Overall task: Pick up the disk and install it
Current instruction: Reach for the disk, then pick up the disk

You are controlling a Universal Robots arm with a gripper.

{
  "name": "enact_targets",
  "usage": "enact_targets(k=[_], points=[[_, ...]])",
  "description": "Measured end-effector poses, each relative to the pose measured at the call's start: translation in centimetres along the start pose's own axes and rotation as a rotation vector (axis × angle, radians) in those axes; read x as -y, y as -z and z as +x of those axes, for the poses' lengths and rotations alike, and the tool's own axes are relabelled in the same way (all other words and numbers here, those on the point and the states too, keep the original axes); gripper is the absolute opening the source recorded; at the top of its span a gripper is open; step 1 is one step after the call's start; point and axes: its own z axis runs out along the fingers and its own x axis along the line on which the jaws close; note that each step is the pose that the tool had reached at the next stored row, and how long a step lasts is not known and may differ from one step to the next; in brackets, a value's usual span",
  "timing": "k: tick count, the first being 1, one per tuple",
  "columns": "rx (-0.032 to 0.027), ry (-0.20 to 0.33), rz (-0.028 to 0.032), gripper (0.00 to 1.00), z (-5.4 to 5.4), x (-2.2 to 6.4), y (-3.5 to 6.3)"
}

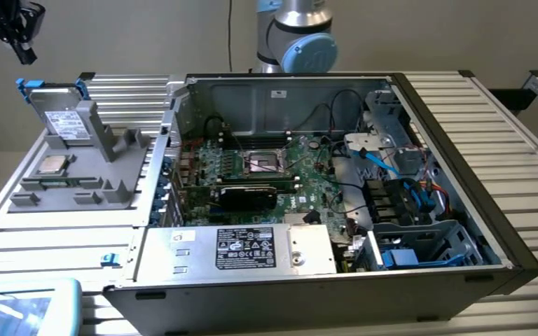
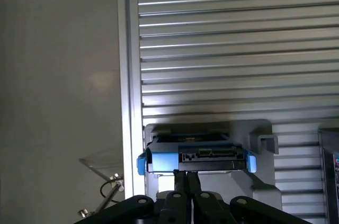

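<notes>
**Pincer clenched on nothing; disk parked in its grey stand**

Start at the exterior view's left. Your gripper (image 1: pixel 22 50) hangs in the upper corner, high over the ribbed table (image 1: pixel 64 238) and well clear of everything on it. Below it the disk (image 1: pixel 61 119) stands on edge at the back of a grey stand (image 1: pixel 120 147). Its white label faces the camera and a blue carrier tab pokes out at each top corner. Nearer the camera on the same stand, a small square processor chip (image 1: pixel 50 166) lies flat.

Move right and you reach the open computer case (image 1: pixel 493 231), lying on its side. Inside, the motherboard (image 1: pixel 250 150) sits toward the back, with the power supply (image 1: pixel 250 248) and its black label at the near edge. At the exterior view's right end of the case, a grey drive cage (image 1: pixel 442 238) holds a blue-framed unit (image 1: pixel 402 257), and blue cables (image 1: pixel 386 162) run above it. The arm's base (image 1: pixel 297 35) rises behind the case.

In the wrist view, your fingers (image 2: pixel 180 187) are pressed flat together with no gap, gripping nothing. Just past their tips you see the disk (image 2: pixel 196 158) end-on, connector toward the camera. It has a blue tab at each end and is seated in the grey stand (image 2: pixel 259 139) on the table (image 2: pixel 238 49).
</notes>
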Motion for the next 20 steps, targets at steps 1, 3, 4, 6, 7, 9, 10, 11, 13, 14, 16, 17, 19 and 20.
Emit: enact_targets(k=[1,3,4,6,7,9,10,11,13,14,16,17,19,20], points=[[0.0000,0.000,0.0000,0.11,0.00,0.00,0.00],[0.0000,0.000,0.0000,0.11,0.00,0.00,0.00],[0.0000,0.000,0.0000,0.11,0.00,0.00,0.00],[0.0000,0.000,0.0000,0.11,0.00,0.00,0.00],[0.0000,0.000,0.0000,0.11,0.00,0.00,0.00],[-0.0001,0.000,0.0000,0.11,0.01,0.00,0.00],[-0.0001,0.000,0.0000,0.11,0.01,0.00,0.00],[-0.0001,0.000,0.0000,0.11,0.01,0.00,0.00],[0.0018,0.005,0.0000,0.11,0.02,0.00,0.00],[0.0031,0.018,0.0002,0.11,0.02,0.00,0.00],[0.0023,0.054,0.0009,0.11,0.02,0.00,-0.02],[0.0018,0.072,0.0013,0.11,0.02,0.00,-0.02],[0.0011,0.109,0.0021,0.11,0.02,0.00,-0.03],[0.0012,0.127,0.0024,0.11,0.02,0.00,-0.03]])
